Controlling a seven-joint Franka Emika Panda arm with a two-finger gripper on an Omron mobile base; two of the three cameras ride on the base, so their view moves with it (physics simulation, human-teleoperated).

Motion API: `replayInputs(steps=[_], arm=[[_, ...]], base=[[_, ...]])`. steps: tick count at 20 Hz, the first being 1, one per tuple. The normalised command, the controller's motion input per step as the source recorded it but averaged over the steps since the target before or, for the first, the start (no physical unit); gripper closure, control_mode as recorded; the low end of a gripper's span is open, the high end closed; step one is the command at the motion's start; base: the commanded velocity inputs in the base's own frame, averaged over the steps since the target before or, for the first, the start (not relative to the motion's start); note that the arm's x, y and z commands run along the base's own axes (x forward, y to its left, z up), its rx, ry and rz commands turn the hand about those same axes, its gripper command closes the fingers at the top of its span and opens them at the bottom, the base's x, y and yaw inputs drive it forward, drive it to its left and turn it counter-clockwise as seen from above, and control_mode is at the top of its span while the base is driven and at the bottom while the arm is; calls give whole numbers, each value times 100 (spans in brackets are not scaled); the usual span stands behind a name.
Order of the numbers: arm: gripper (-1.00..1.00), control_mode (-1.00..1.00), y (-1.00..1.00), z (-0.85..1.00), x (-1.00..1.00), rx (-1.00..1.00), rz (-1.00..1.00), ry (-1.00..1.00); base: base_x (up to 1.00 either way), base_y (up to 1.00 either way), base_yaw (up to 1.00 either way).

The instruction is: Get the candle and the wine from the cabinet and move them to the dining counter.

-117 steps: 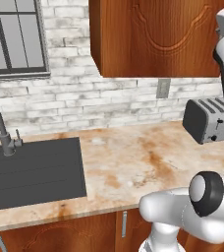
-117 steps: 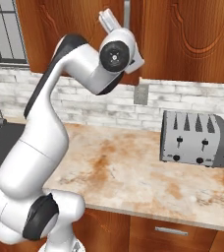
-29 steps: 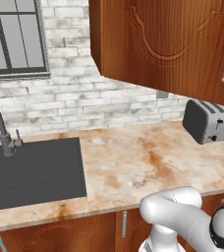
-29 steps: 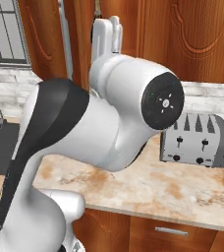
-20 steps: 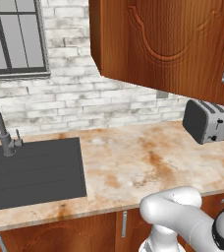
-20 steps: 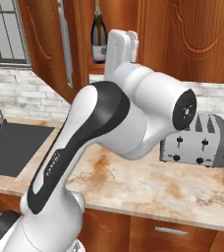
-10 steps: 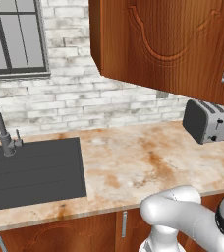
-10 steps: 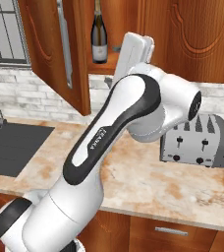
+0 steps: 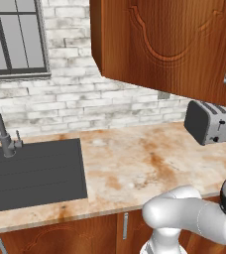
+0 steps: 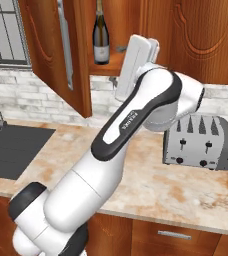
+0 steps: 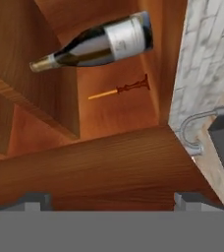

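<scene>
On the cabinet (image 10: pixel 116 67) shelf, near its front edge, we see the wine (image 10: pixel 101 35) before the candle (image 11: pixel 121 90), our empty gripper (image 11: pixel 111 199) spread wide for reaching in.

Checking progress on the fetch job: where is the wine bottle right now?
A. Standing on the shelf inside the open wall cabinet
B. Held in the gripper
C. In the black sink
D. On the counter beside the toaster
A: the wine bottle stands upright on the shelf of the open cabinet, with the candle behind it in the hand view.
</scene>
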Motion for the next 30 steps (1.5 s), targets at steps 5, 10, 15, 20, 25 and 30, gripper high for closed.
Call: replayInputs(steps=[5, 10, 15, 20, 25, 30], arm=[[-100, -100, 22, -6, 9, 0, 20, -11], [-100, -100, 50, 0, -3, -4, 18, -7], [-100, -100, 57, 0, -20, 0, 20, 0], [-100, -100, 69, 0, -31, 0, 19, 0], [-100, -100, 87, 0, -27, 0, 12, 0], [-100, -100, 90, 0, -19, 0, 5, 0]], base=[[0, 0, 0], [0, 0, 0], [0, 0, 0], [0, 0, 0], [0, 0, 0], [0, 0, 0]])
